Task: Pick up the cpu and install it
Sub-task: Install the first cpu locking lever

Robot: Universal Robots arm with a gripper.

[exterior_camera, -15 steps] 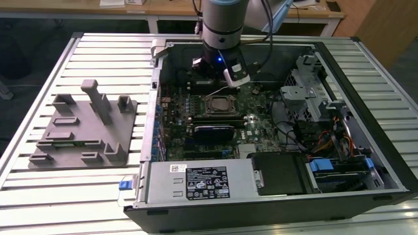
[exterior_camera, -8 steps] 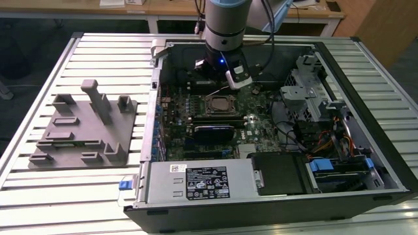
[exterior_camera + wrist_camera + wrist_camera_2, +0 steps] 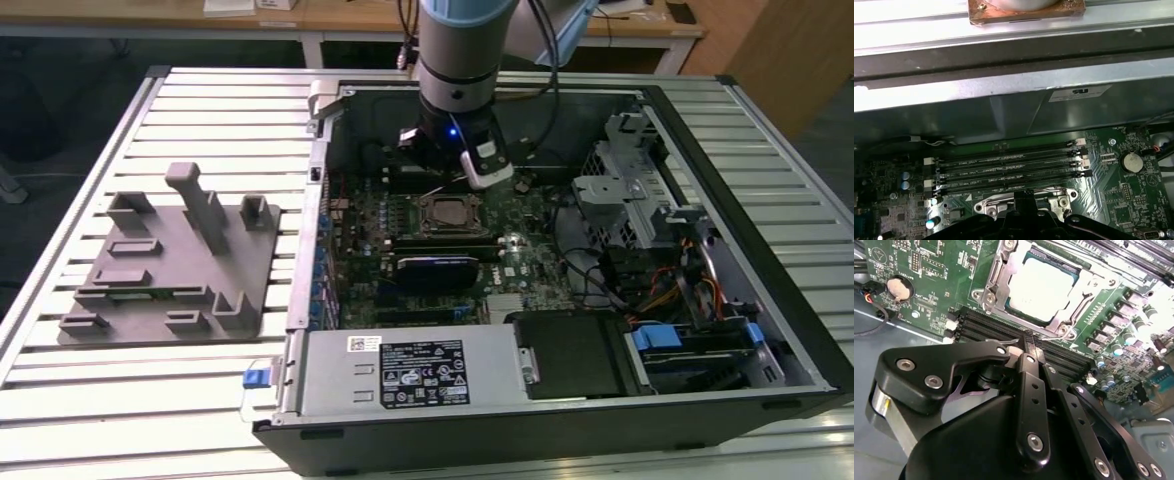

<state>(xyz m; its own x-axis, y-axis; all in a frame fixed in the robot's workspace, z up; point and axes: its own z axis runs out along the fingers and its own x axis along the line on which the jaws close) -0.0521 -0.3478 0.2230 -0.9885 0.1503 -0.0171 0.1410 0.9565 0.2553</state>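
Cpu (image 3: pixel 1046 287) lying in its socket (image 3: pixel 991 285), jaws poised just beside it

At the exterior view's left a grey fixture (image 3: pixel 167 265) stands on the slatted surface (image 3: pixel 80 400), close beside the open computer case (image 3: pixel 747 130), probably as a rest for parts; in the middle the arm (image 3: pixel 461 60) reaches down into the case over the motherboard (image 3: pixel 929 285); the cpu sits flat and square inside the metal-framed socket, silvery plate upward, which I judge to mean it is already placed; the jaws are drawn together with nothing seen between them, tips over the memory slots (image 3: pixel 1009 170) beside the socket; a white sticker (image 3: pixel 424 372) on the power supply carries print too small to read; further right sits the drive cage (image 3: pixel 641 200).
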